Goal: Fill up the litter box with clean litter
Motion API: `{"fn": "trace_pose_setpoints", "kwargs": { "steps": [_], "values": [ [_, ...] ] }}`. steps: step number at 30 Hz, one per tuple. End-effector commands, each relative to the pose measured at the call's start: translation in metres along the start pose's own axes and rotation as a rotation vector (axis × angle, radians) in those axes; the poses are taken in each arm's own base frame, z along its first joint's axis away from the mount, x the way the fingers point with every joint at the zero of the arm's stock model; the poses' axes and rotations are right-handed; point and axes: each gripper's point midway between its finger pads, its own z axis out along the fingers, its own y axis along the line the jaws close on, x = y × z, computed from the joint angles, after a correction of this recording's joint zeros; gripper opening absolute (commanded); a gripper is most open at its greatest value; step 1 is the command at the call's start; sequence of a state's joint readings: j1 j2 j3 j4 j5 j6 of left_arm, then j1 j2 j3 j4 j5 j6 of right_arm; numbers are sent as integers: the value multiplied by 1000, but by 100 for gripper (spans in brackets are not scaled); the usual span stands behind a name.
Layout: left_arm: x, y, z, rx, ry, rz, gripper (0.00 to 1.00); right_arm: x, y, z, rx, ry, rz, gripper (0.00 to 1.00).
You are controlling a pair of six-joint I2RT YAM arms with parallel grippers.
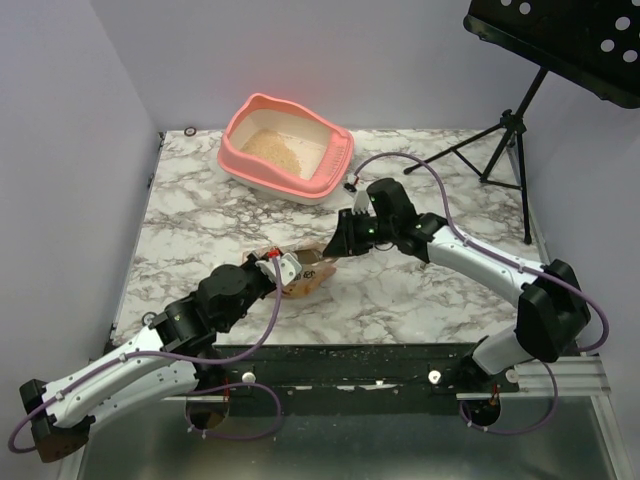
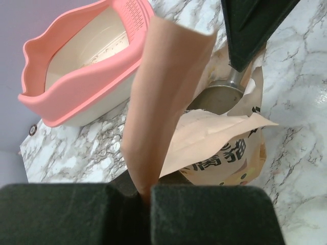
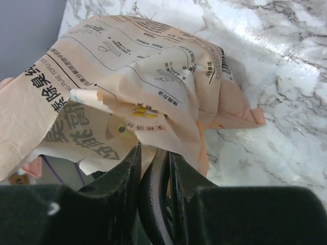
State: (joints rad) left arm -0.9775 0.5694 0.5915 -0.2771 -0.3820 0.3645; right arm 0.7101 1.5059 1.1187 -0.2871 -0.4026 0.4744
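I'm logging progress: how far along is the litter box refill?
Done: some litter already lies in the litter box. In hand: the left gripper pinches the bag open while the right gripper holds a scoop down inside it. Left: more scoops carried over; the box looks far from full.

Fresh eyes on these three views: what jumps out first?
The salmon-pink litter box sits at the far edge of the marble table, some beige litter inside. Mid-table, both arms meet at an open paper bag: the left gripper pinches its flap, the right gripper holds a metal scoop in its mouth. A black music stand stands far right.
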Motion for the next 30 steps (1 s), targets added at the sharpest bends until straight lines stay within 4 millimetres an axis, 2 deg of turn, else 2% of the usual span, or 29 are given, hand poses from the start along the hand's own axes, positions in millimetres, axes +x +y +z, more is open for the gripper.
{"fn": "trace_pose_setpoints", "kwargs": {
  "steps": [1,8,19,26,30],
  "values": [
    [-29,10,-5,-25,-123,-10,0,32,-10,6,-94,91,158,0],
    [-25,-6,1,38,-145,23,0,24,4,-6,-221,49,185,1],
    [-23,-22,14,98,-120,18,0,9,15,-51,-245,-72,171,1],
    [-19,-32,19,135,-112,23,0,6,24,-58,-292,-81,194,1],
    [-20,-37,23,153,-114,24,0,5,21,-65,-294,-98,224,1]
  ]
}}
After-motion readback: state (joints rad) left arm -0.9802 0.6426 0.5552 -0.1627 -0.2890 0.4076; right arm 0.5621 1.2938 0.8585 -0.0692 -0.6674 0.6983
